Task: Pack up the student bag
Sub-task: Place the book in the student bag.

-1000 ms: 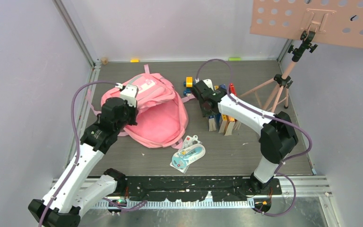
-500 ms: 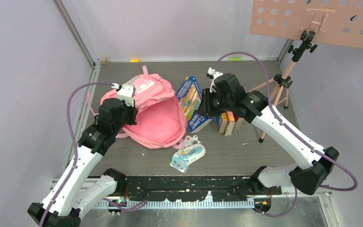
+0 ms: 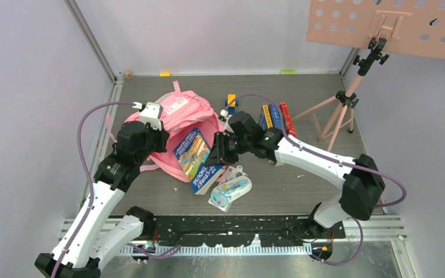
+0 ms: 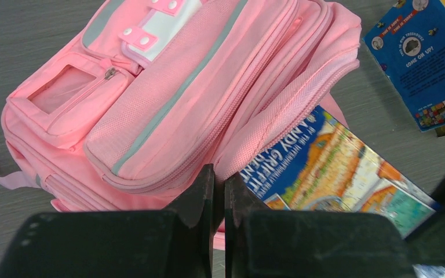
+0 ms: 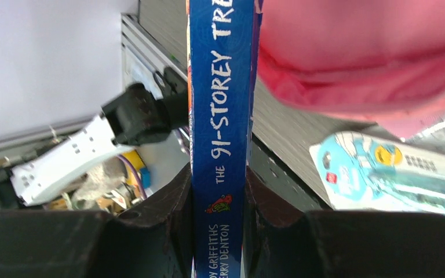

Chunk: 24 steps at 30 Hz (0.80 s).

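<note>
**What my cameras leave out**

From my right wrist, the book [image 5: 220, 145] shows only its spine. The title runs off the top edge, the authors' names off the bottom, and both covers are hidden. The student bag [image 5: 371, 52] is cropped there. From my left wrist, a second blue book [image 4: 423, 58] is cut by the right edge, its small print unreadable.

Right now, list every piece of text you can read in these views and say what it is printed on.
"THE 91-STOREY TRE": spine of the blue book clamped in the right gripper, cut off above.
"GRIFFITHS", "ERRY DENTON": same spine, lower end.
"NDY GRIFFIT": illustrated cover beside the student bag, partly hidden.
"COME ON UP!": blue back cover; its small print is unreadable.
Blister pack print: too blurred.
</note>
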Each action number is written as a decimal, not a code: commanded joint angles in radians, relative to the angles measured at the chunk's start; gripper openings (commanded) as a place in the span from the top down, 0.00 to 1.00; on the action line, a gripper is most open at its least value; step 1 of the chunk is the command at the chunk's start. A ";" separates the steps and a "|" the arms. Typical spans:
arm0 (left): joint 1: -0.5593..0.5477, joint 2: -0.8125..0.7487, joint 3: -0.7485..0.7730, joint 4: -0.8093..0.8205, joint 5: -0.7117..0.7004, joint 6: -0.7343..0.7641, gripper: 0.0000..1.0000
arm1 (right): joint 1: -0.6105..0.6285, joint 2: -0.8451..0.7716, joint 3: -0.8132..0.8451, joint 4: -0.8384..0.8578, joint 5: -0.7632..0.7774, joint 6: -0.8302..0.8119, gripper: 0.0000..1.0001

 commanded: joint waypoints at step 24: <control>0.008 -0.085 0.001 0.153 0.074 -0.027 1.00 | -0.045 0.538 0.045 1.182 0.433 0.448 0.99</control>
